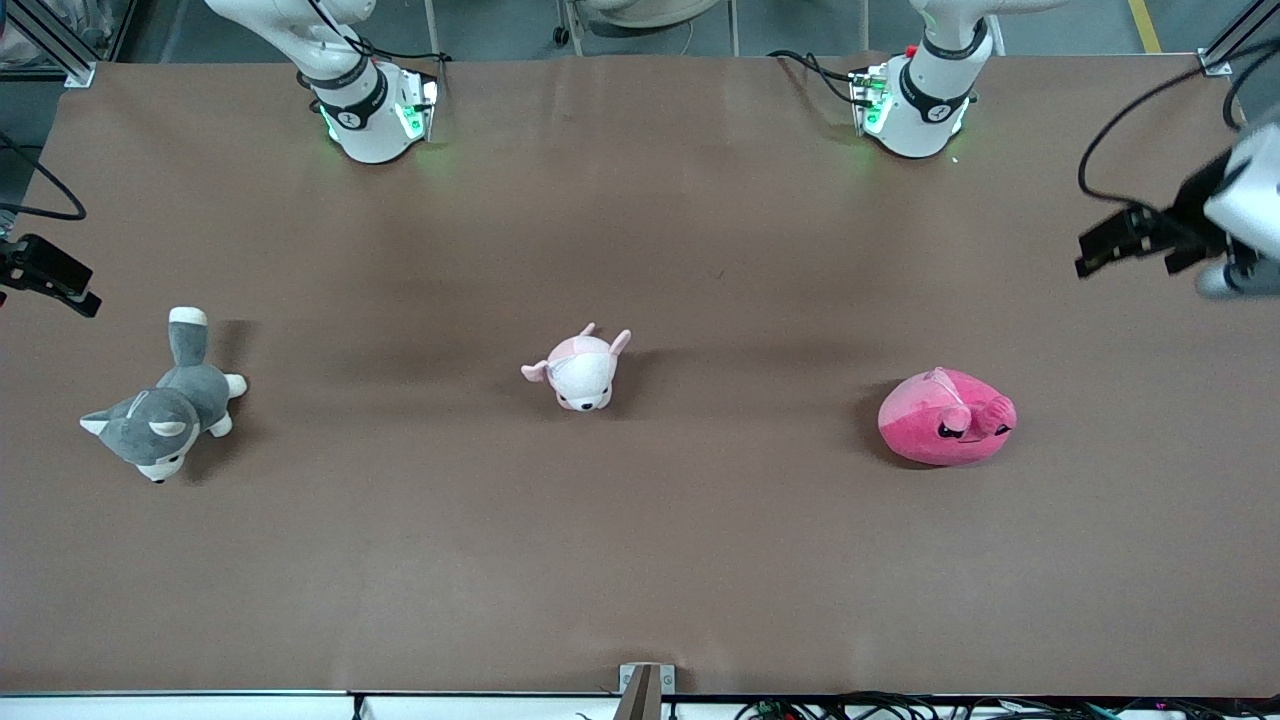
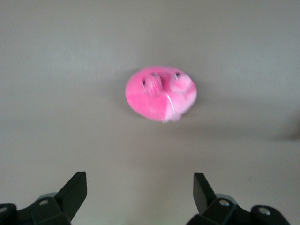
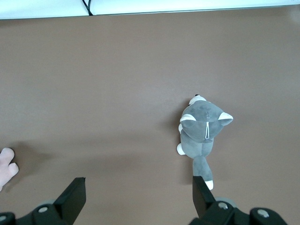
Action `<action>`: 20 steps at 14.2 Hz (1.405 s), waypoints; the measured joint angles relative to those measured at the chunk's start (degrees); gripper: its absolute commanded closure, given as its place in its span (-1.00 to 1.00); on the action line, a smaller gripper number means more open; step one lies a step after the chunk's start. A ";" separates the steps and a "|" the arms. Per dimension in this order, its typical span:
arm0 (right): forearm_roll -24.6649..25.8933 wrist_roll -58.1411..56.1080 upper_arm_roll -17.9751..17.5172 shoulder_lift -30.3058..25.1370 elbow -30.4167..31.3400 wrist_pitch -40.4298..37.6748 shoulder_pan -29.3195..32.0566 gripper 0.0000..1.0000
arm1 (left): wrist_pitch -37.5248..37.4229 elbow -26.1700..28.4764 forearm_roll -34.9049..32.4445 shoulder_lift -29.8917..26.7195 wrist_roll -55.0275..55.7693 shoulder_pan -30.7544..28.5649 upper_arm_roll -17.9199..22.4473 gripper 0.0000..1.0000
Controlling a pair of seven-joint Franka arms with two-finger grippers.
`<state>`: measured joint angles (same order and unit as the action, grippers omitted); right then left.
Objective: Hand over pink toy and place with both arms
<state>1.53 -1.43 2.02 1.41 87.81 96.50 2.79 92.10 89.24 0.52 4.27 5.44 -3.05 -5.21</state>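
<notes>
pink toy (image 1: 946,417): sits on the bench (image 1: 640,560), well ahead of the left gripper (image 1: 1125,242), untouched
left jaws: spread, empty
right gripper (image 1: 45,275): jaws spread, waiting over bench edge
progress: basically zero, pickup, handover, placing all left
</notes>
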 measured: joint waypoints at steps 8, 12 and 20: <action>0.00 -0.01 -0.02 0.00 0.08 -0.01 0.00 -1.00 | 29.92 11.30 8.32 13.42 0.23 -2.45 -0.18 -1.00; 0.00 -0.01 -0.01 0.00 0.08 -0.01 0.00 -1.00 | 35.58 17.43 8.56 13.73 0.36 -2.51 -0.24 -0.77; 0.00 -0.01 0.02 0.00 0.08 -0.02 0.00 -1.00 | 35.57 18.84 8.56 13.73 0.41 -2.43 -0.55 0.50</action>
<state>1.53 -1.44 2.04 1.41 87.89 96.48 2.79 127.66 108.08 9.08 18.00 5.85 -5.47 -5.75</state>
